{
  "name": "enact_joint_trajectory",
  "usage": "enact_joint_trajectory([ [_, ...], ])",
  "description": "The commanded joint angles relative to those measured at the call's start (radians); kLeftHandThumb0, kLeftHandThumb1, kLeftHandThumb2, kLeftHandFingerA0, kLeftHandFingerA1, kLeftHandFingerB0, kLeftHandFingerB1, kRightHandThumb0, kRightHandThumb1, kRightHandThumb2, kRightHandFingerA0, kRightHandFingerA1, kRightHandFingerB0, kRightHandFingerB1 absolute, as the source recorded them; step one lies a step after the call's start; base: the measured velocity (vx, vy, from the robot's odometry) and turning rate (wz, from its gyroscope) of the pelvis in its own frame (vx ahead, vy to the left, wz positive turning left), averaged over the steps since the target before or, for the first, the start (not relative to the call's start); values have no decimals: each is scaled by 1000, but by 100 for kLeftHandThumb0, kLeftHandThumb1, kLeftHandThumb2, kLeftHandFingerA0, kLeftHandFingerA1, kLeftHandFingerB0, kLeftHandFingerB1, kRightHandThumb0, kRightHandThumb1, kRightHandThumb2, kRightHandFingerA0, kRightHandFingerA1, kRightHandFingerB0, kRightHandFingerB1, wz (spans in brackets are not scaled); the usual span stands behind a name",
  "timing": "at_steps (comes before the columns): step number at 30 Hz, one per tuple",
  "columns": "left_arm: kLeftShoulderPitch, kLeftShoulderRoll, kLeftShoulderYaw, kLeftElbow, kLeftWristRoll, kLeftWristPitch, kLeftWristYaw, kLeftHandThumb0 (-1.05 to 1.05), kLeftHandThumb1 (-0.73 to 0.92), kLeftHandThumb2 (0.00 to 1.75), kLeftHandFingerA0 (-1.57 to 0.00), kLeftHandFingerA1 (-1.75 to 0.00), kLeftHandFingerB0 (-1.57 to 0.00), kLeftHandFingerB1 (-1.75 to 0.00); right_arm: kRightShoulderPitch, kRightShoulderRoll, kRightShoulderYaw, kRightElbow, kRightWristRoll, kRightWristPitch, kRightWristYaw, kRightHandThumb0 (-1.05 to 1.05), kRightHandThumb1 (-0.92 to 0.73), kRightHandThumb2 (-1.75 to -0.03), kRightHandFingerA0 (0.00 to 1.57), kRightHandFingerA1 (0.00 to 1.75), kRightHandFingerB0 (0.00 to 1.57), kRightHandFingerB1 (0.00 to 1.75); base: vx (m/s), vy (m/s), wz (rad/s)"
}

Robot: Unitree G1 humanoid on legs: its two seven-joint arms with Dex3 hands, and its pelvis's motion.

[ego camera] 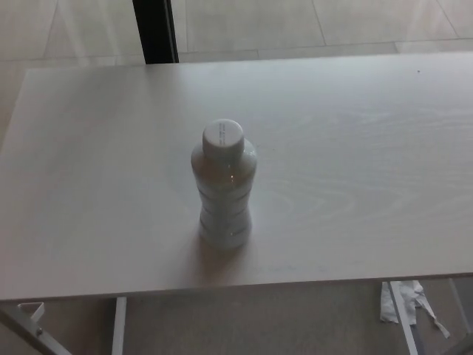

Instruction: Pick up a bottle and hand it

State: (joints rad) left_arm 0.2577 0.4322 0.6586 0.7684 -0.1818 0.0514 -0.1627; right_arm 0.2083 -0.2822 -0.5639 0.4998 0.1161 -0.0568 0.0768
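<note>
A pale bottle (224, 188) with a white screw cap stands upright near the middle of the white wood-grain table (355, 133), a little toward its front edge. Its body is ribbed and narrows at the waist. Neither of my hands nor any part of my arms shows in the head view.
The table's front edge runs across the bottom of the picture, with white frame legs (118, 325) below it. A dark vertical post (155, 31) stands behind the table's far edge. A crumpled white scrap (403, 303) lies on the floor at the lower right.
</note>
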Motion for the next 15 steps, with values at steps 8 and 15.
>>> enact_joint_trajectory([
  [8, -160, 111, 190, -175, -180, 68, -7, -80, 40, 55, -141, -108, -41, -38, 1, -2, -111, -93, 135, 15, 7, -66, -59, -58, 38, 55, 29, 49, 0, 0, 0],
  [15, -276, 156, 10, -525, -115, 176, 1, -78, 34, 73, -84, -52, -41, -41, -3, -6, -96, -92, 130, 4, 8, -65, -60, -59, 40, 57, 27, 49, 0, 0, 0],
])
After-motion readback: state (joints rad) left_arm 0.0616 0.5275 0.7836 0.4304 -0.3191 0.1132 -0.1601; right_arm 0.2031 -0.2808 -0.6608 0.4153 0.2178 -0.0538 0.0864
